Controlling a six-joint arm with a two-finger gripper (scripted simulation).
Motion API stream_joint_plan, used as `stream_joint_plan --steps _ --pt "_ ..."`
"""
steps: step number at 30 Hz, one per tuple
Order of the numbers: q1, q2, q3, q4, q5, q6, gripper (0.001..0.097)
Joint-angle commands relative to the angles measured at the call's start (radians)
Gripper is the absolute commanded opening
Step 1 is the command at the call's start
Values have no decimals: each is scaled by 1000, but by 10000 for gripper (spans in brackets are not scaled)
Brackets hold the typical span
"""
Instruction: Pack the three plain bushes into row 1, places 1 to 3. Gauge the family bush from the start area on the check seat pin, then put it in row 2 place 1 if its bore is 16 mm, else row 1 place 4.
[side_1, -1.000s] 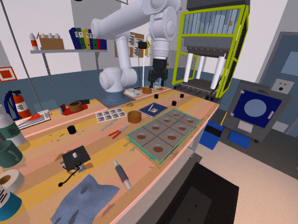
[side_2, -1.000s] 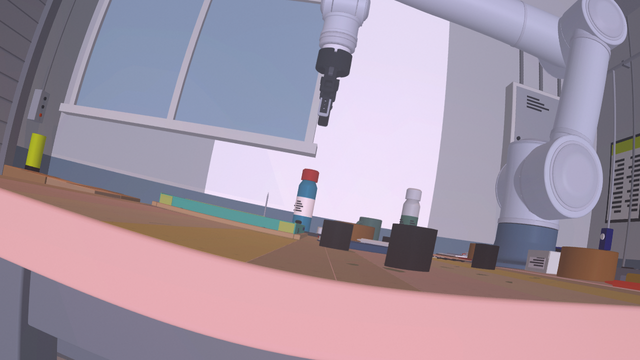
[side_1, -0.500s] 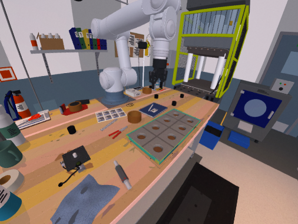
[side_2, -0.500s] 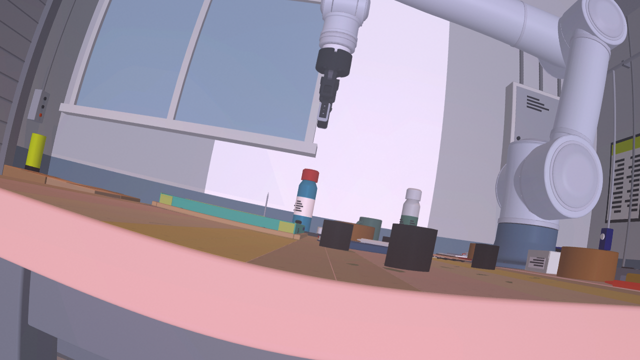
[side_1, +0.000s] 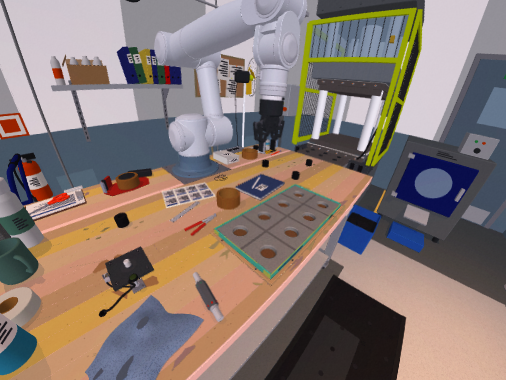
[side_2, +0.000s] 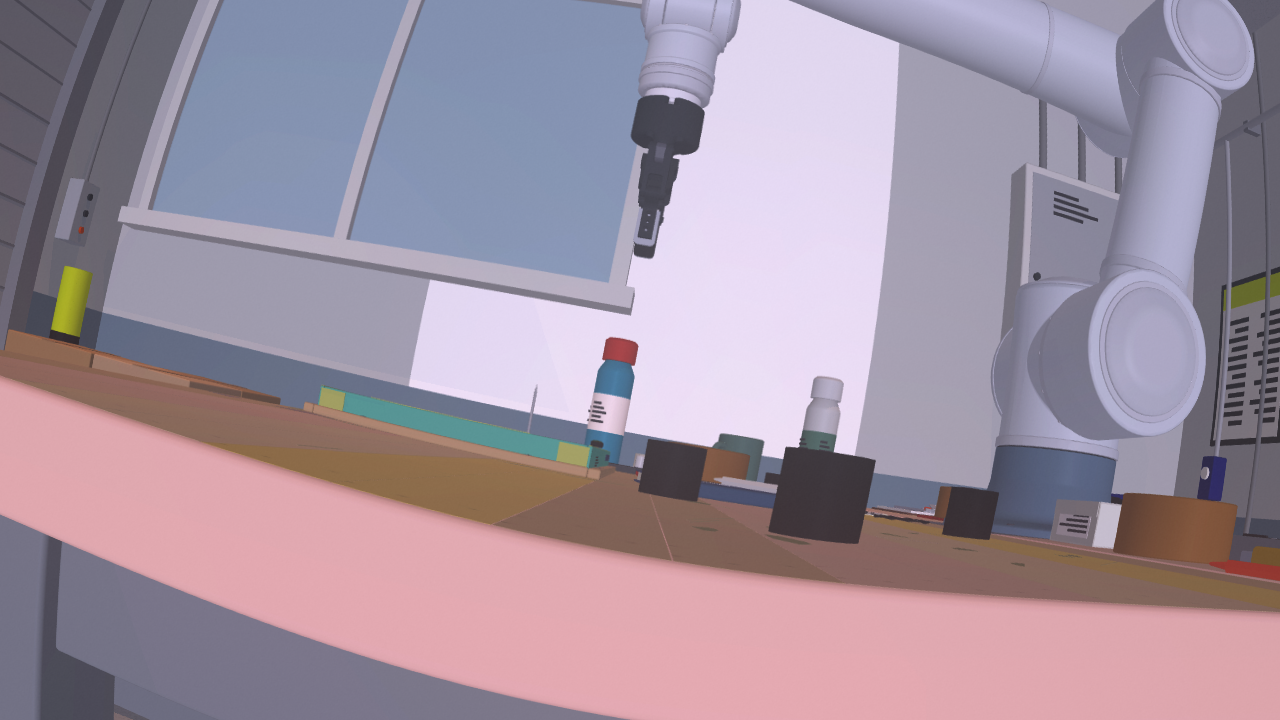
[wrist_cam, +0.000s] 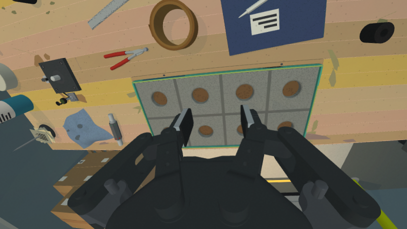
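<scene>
Three black bushes (side_1: 295, 175) (side_1: 309, 162) (side_1: 265, 163) stand on the bench beyond the far end of the grey tray (side_1: 279, 226), apart from it. The tray has two rows of four round pockets (wrist_cam: 244, 91), all empty. A fourth black bush (side_1: 121, 219) stands alone toward the bench's left. The check seat, a black plate with a white pin (side_1: 127, 263), lies near the front left. My gripper (side_1: 268, 140) hangs high over the grey tray. It is open and holds nothing (wrist_cam: 216, 119).
A brown tape ring (side_1: 228, 198) stands beside a blue notebook (side_1: 260, 185), left of the tray. Red pliers (side_1: 200, 226), a steel rule, a grey cylinder tool (side_1: 208, 296) and a blue rag (side_1: 145, 337) lie on the bench. A yellow-framed press (side_1: 357, 85) stands behind.
</scene>
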Motion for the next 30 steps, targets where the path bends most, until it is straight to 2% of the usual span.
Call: stream_joint_plan --steps 1,8,15,23,30 --pt "0 0 1 0 0 0 600" --pt "24 -6 -7 -2 0 23 600" --pt "104 -19 -29 -11 0 103 600" --pt "276 -19 -52 -34 0 275 600" --pt "471 29 -39 -69 0 470 600"
